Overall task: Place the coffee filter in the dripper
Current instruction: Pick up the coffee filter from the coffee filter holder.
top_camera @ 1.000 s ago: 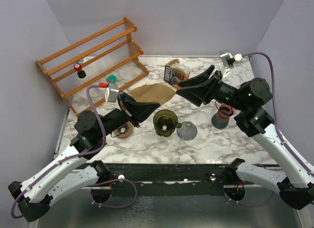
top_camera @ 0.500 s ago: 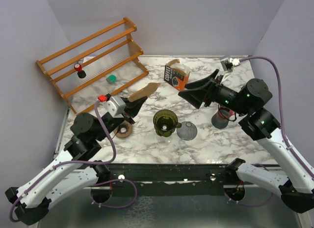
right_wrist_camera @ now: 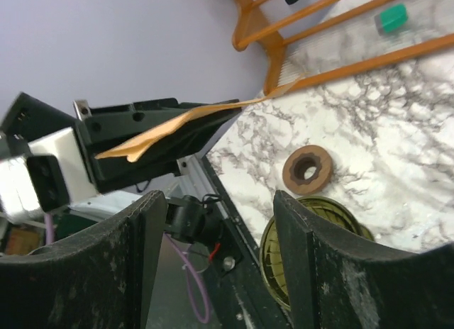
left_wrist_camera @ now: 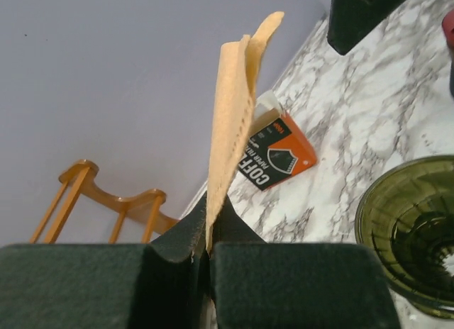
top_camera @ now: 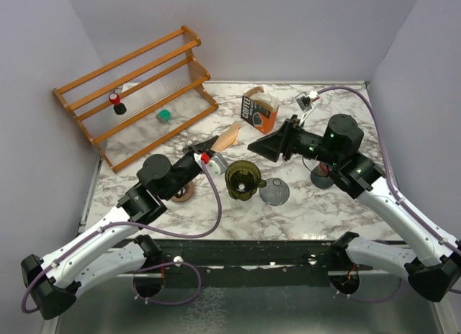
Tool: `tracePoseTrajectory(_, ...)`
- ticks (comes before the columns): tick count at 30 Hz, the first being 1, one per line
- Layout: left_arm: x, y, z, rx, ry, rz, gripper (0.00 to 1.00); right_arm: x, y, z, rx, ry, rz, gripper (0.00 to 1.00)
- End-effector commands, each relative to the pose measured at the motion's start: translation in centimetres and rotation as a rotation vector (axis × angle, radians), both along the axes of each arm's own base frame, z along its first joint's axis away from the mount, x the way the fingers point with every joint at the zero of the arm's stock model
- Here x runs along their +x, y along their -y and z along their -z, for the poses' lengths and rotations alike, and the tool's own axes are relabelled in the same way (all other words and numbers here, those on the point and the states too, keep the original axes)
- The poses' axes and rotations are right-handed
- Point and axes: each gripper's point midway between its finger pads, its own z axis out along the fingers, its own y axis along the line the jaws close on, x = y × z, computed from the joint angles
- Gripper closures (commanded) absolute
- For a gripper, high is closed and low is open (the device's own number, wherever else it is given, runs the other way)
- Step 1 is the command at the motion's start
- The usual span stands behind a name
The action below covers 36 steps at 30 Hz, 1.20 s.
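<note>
"Where are we?"

"Our left gripper is clamped on the coffee filter, held aloft near the dripper. Our right gripper gapes empty, facing it."

"Next?"

"Probably we spread it open, then lower it in."

Left gripper apparently pinches filter beside dripper.

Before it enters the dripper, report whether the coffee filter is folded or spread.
Folded flat: the coffee filter shows edge-on in the left wrist view, its layers together, pinched in the shut left jaws.
</note>
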Motion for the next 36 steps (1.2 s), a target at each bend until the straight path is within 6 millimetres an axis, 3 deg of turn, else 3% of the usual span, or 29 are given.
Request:
tracePoseTrajectory(1,1.1,-1.9,0.4,0.112,0.171,-0.106,1.0,-0.7,-1.6,-0.4,0.101,-0.082,-0.05,0.34)
tracePoseTrajectory(11,1.1,-3.3,0.8,0.087,0.264,-0.166,1.0,-1.7,-5.3,-1.3,0.264,-0.227,-0.125,0.39)
tracePoseTrajectory(23,0.4,-4.0,-0.3,0.001,0.281,-0.174,1.0,-1.5,-5.8,-2.3,0.394,-0.286,-0.123,0.47)
tracePoseTrajectory(36,0.1,-3.6,-0.6,-0.033,0.27,-0.143,1.0,-1.4,-6.9,-2.6,0.388,-0.278,-0.129,0.51)
